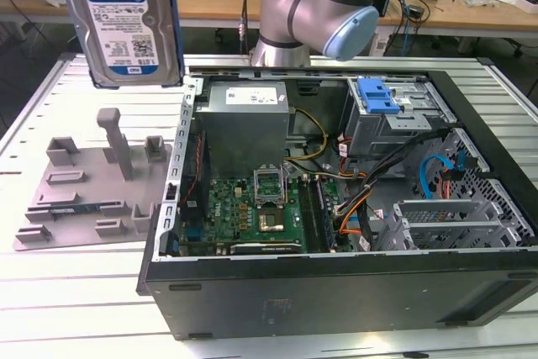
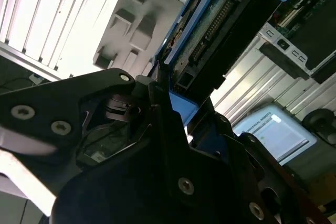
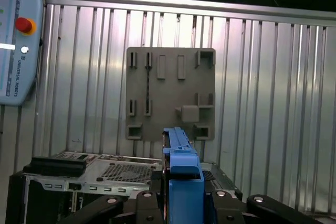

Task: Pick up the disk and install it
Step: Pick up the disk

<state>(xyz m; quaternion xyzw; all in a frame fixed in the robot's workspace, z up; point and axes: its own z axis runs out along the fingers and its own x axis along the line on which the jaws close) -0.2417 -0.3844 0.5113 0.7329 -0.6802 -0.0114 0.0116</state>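
Note:
The disk [image 1: 124,24], a silver-grey hard drive with a white-and-blue label in a blue carrier rail, hangs upright in the air at the exterior view's upper left, above the grey fixture plate [image 1: 92,184]. My gripper [image 3: 179,199] is shut on it; both wrist views show the disk edge-on, with its blue rail [image 3: 178,153] and its connector end [image 2: 215,30] reaching out from between the black fingers [image 2: 157,103]. The open computer case [image 1: 160,233] lies on the exterior view's right, apart from the disk.
Inside the case are a grey power-supply box [image 1: 248,111], the motherboard [image 1: 252,208], loose cables [image 1: 370,191] and a drive cage with a blue latch [image 1: 377,97]. The slatted metal table [image 1: 67,292] carries everything. A teach pendant [image 3: 16,40] lies at the edge of the table.

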